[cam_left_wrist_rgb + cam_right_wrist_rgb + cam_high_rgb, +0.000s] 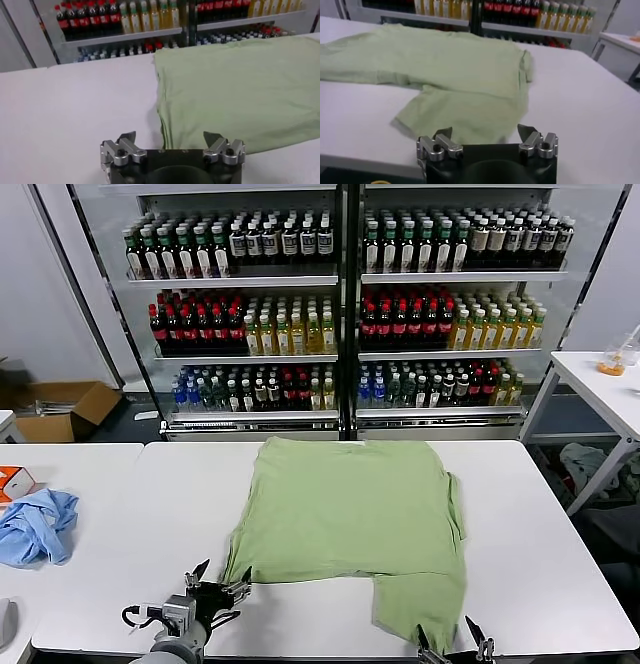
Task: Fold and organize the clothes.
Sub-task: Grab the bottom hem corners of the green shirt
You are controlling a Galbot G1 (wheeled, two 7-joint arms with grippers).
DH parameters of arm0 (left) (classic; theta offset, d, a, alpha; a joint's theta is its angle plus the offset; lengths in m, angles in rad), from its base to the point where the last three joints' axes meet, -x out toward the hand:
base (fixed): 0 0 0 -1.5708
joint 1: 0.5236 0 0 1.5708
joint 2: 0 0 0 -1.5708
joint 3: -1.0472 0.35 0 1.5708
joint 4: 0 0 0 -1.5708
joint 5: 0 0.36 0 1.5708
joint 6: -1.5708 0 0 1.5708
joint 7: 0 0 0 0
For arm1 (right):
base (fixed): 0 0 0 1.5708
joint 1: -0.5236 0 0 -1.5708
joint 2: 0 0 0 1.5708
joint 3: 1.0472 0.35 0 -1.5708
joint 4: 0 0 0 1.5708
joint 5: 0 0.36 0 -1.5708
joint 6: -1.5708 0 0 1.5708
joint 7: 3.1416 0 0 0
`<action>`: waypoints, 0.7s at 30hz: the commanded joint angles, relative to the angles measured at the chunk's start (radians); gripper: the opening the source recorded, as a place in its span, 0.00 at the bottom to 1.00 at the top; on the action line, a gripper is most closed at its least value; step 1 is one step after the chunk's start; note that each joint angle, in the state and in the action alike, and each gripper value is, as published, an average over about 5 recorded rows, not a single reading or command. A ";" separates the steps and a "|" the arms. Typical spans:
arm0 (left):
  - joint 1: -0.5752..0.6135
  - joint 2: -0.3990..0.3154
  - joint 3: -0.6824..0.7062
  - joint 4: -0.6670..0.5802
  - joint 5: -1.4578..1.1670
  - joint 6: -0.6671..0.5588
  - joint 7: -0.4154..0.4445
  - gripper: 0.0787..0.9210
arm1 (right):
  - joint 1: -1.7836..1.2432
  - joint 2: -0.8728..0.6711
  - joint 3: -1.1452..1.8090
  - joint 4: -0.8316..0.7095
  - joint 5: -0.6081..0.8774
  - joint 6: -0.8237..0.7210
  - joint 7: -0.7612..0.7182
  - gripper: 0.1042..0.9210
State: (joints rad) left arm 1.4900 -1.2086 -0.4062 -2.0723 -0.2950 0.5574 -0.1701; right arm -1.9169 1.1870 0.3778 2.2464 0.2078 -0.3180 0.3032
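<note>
Nearest me, my left gripper (218,576) and right gripper (452,636) both hang with fingers spread, holding nothing, at the white table's (540,564) front edge. Just beyond lies one light green shirt (345,519), folded in half lengthwise, sleeves toward me. It looks light, limp and slippery to pinch; I'd take the near hem corner and the sleeve ends. Farther left sits one blue cloth (35,526); behind, two drink coolers (345,304).
</note>
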 commanded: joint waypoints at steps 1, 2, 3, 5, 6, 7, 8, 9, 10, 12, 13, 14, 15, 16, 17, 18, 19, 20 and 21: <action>-0.013 0.004 0.001 0.018 -0.038 0.017 -0.001 0.81 | -0.009 0.006 -0.025 -0.009 0.050 -0.046 0.029 0.76; -0.011 0.004 0.001 0.017 -0.040 0.016 -0.001 0.78 | -0.010 0.007 -0.027 -0.008 0.056 -0.047 0.030 0.73; -0.009 0.004 0.001 0.015 -0.042 0.016 0.000 0.73 | -0.012 0.007 -0.028 -0.006 0.061 -0.048 0.031 0.70; -0.004 0.003 0.001 0.012 -0.044 0.015 0.002 0.67 | -0.015 0.008 -0.030 -0.003 0.067 -0.048 0.032 0.63; -0.001 0.003 0.001 0.011 -0.046 0.015 0.004 0.63 | -0.017 0.009 -0.031 -0.001 0.069 -0.048 0.032 0.59; 0.001 0.003 0.001 0.009 -0.048 0.015 0.006 0.60 | -0.018 0.009 -0.031 0.001 0.071 -0.047 0.032 0.55; 0.003 0.003 0.000 0.008 -0.051 0.015 0.009 0.57 | -0.018 0.009 -0.032 0.002 0.071 -0.047 0.031 0.52; 0.004 0.004 -0.001 0.007 -0.059 0.014 0.013 0.53 | -0.018 0.010 -0.032 0.002 0.072 -0.047 0.031 0.49; 0.005 0.004 -0.003 0.005 -0.071 0.015 0.017 0.50 | -0.017 0.010 -0.031 0.003 0.072 -0.046 0.030 0.45; 0.005 0.002 -0.010 0.001 -0.104 0.016 0.024 0.43 | -0.017 0.009 -0.029 0.005 0.074 -0.043 0.027 0.38; 0.006 0.001 -0.014 -0.002 -0.122 0.017 0.027 0.39 | -0.017 0.009 -0.027 0.006 0.075 -0.041 0.026 0.34; 0.006 -0.001 -0.019 -0.005 -0.138 0.018 0.030 0.36 | -0.017 0.008 -0.024 0.008 0.076 -0.039 0.023 0.31; 0.006 -0.003 -0.022 -0.007 -0.149 0.018 0.032 0.32 | -0.018 0.007 -0.021 0.011 0.077 -0.036 0.021 0.28; 0.007 -0.005 -0.024 -0.008 -0.156 0.018 0.034 0.29 | -0.019 0.006 -0.016 0.014 0.077 -0.031 0.018 0.23; 0.008 -0.006 -0.024 -0.009 -0.161 0.018 0.035 0.26 | -0.020 0.005 -0.012 0.016 0.078 -0.026 0.015 0.20; 0.009 -0.007 -0.023 -0.010 -0.164 0.018 0.036 0.22 | -0.022 0.003 -0.007 0.020 0.078 -0.020 0.012 0.17; 0.010 -0.008 -0.022 -0.012 -0.166 0.018 0.037 0.19 | -0.025 0.001 -0.001 0.024 0.077 -0.013 0.008 0.14; 0.012 -0.010 -0.021 -0.015 -0.168 0.018 0.038 0.16 | -0.027 -0.001 0.005 0.028 0.077 -0.005 0.005 0.12; 0.013 -0.010 -0.021 -0.017 -0.170 0.018 0.038 0.13 | -0.028 -0.002 0.011 0.032 0.077 0.001 0.003 0.09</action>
State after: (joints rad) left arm 1.5004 -1.2160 -0.4203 -2.0812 -0.3991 0.5720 -0.1403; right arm -1.9422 1.1841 0.3760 2.2680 0.2757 -0.3332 0.3096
